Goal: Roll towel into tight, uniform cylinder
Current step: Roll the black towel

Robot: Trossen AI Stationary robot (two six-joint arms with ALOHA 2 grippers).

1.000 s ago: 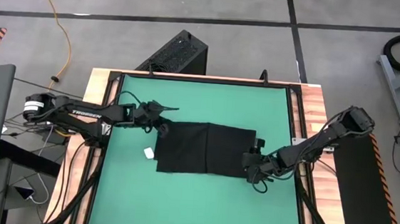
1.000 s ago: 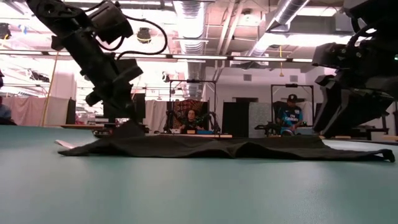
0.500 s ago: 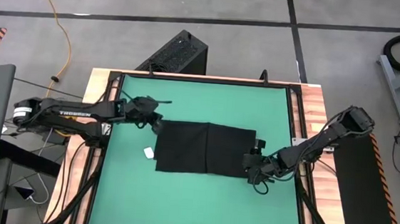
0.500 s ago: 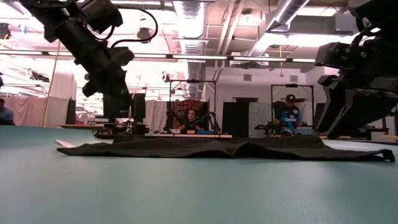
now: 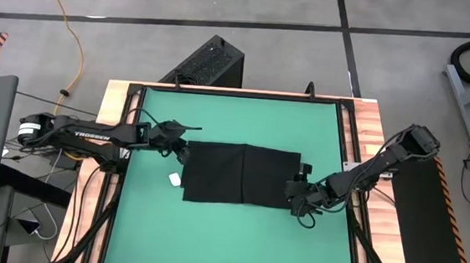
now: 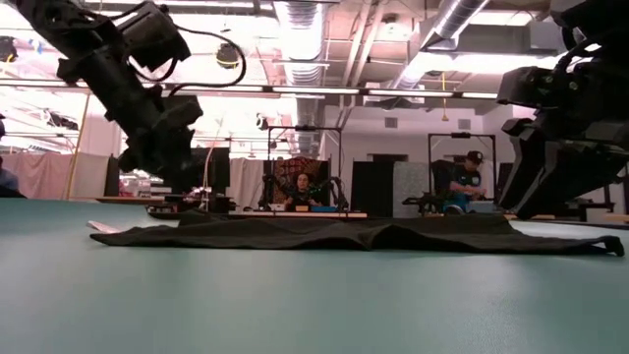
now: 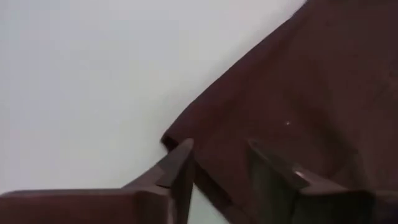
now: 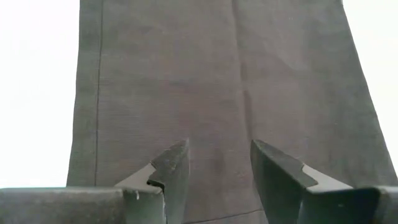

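Note:
The black towel (image 5: 240, 175) lies spread flat on the green mat (image 5: 226, 240), with its small white tag (image 5: 174, 179) at its left edge. My left gripper (image 5: 185, 150) stands open just above the towel's far left corner (image 7: 169, 139), clear of the cloth in the low view (image 6: 182, 182). My right gripper (image 5: 298, 202) is open over the towel's right end (image 8: 217, 93), its fingers pointing down at a slant. My right gripper hangs low over the towel's right end (image 8: 214, 205) with its fingers apart. Whether the fingertips touch the cloth, I cannot tell.
A black ribbed box (image 5: 207, 62) stands on the floor beyond the table's far edge. Wooden strips (image 5: 369, 134) and a black frame border the mat. Bare mat lies on the near and far sides of the towel.
My left gripper has let go of the towel's far left corner, which it held raised; the corner now lies flat. The gripper drew back toward the table's left edge and up, then came down again above that corner.

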